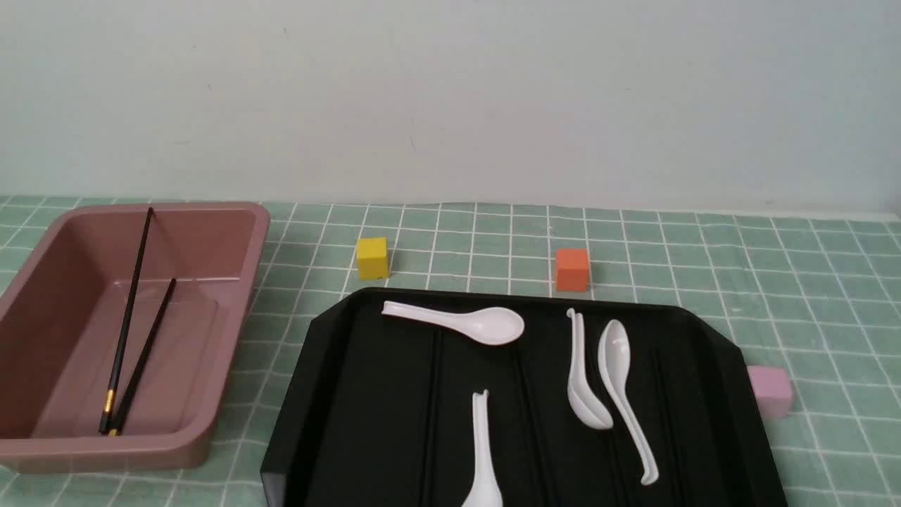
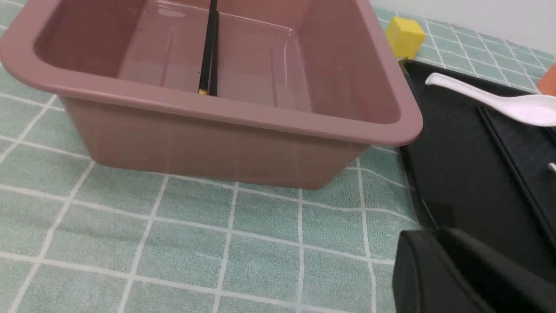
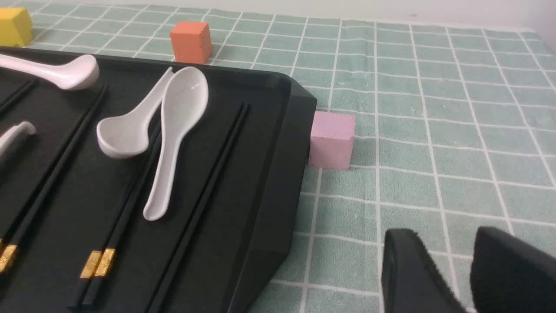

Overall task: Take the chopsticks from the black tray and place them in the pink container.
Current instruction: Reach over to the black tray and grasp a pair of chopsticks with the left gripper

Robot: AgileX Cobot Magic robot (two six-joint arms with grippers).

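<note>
Two black chopsticks (image 1: 130,331) lie side by side inside the pink container (image 1: 259,239) at the left, also showing in the left wrist view as chopsticks (image 2: 209,52) in the container (image 2: 217,143). Several more chopsticks (image 3: 204,191) with gold bands lie in the grooves of the black tray (image 3: 269,174); the front view does not pick them out against the tray (image 1: 394,394). My left gripper (image 2: 436,232) hangs shut and empty over the cloth beside the tray's corner (image 2: 456,165). My right gripper (image 3: 447,234) is open and empty over the cloth, right of the tray. Neither gripper shows in the front view.
Several white soup spoons (image 1: 464,324) lie in the tray. A yellow cube (image 1: 372,258) and an orange cube (image 1: 572,270) stand behind it. A pale pink cube (image 1: 771,391) sits against its right edge. A green chequered cloth (image 1: 809,296) covers the table.
</note>
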